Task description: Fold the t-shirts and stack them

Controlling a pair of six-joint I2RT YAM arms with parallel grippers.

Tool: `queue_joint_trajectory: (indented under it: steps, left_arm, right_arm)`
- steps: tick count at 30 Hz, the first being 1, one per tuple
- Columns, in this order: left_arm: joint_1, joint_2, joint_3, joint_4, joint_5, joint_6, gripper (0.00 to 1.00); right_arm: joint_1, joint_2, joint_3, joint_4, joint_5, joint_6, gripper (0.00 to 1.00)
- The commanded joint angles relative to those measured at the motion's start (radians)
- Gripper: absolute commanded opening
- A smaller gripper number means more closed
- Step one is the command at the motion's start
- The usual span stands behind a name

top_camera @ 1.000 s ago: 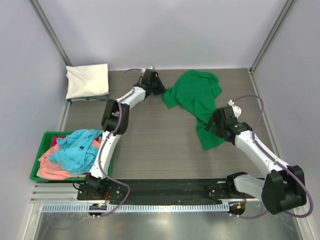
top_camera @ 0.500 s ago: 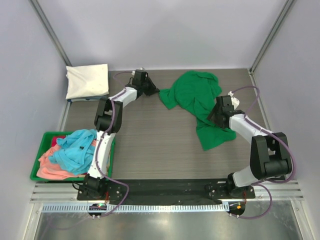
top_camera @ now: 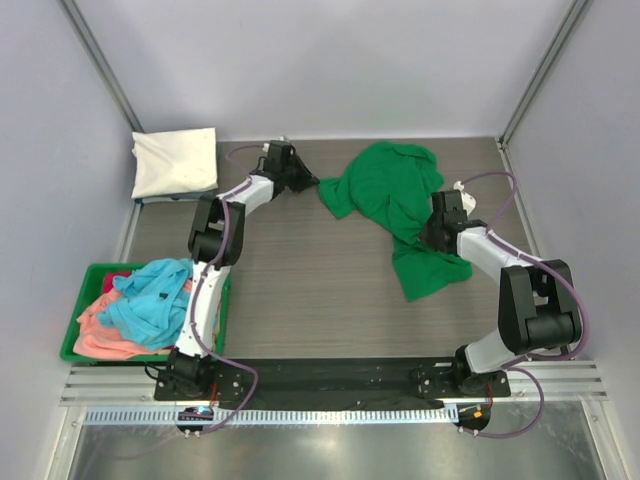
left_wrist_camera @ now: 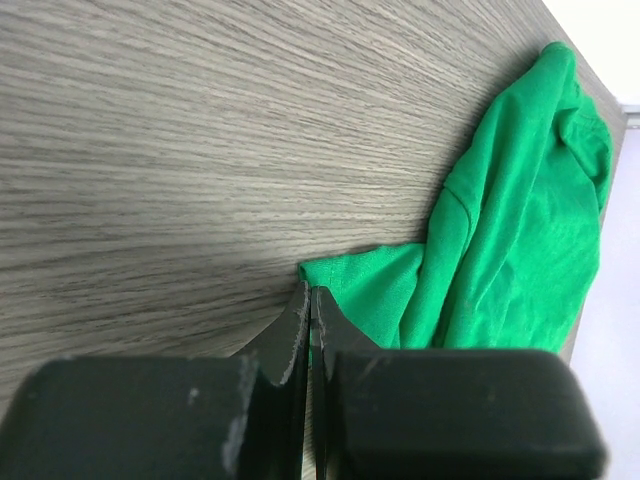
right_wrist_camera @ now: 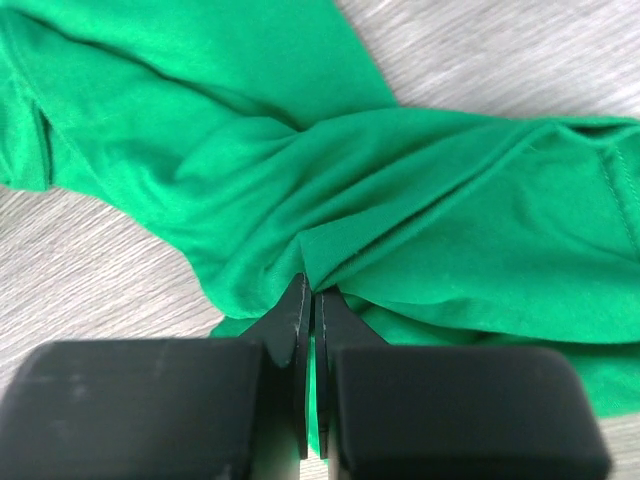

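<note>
A bright green t-shirt (top_camera: 385, 195) lies crumpled at the back right of the table. My left gripper (top_camera: 314, 183) is at its left corner; the left wrist view shows the jaws (left_wrist_camera: 309, 295) shut on that corner of the green t-shirt (left_wrist_camera: 510, 230). My right gripper (top_camera: 428, 236) is down on the shirt's lower right part. Its jaws (right_wrist_camera: 310, 285) are shut on a raised fold of the green t-shirt (right_wrist_camera: 400, 190). A cream-white t-shirt (top_camera: 175, 163) lies folded at the back left corner.
A green plastic bin (top_camera: 72, 345) at the near left holds a heap of shirts: light blue (top_camera: 150, 300), salmon-pink (top_camera: 105, 338) and a bit of red (top_camera: 115, 280). Grey walls close in the table on three sides. The arm bases sit on a black rail (top_camera: 330, 375) at the near edge.
My left gripper has drawn the shirt's corner to the left. My right gripper has moved up onto the shirt and shut on a fold.
</note>
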Motion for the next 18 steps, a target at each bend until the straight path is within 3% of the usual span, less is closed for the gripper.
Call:
queue_joint_trajectory:
  steps: [1, 6, 18]
  left_arm:
    - [0.008, -0.046, -0.058, 0.006, 0.007, 0.000, 0.00]
    - [0.028, -0.234, -0.167, 0.008, -0.054, 0.018, 0.00]
    - [0.031, -0.820, -0.351, -0.234, -0.211, 0.150, 0.00]
  right_arm:
    - [-0.001, -0.029, 0.001, 0.061, -0.023, -0.009, 0.01]
    - [-0.004, -0.125, 0.024, 0.036, -0.056, 0.008, 0.01]
    - [-0.069, -0.394, 0.362, -0.212, -0.084, 0.002, 0.01]
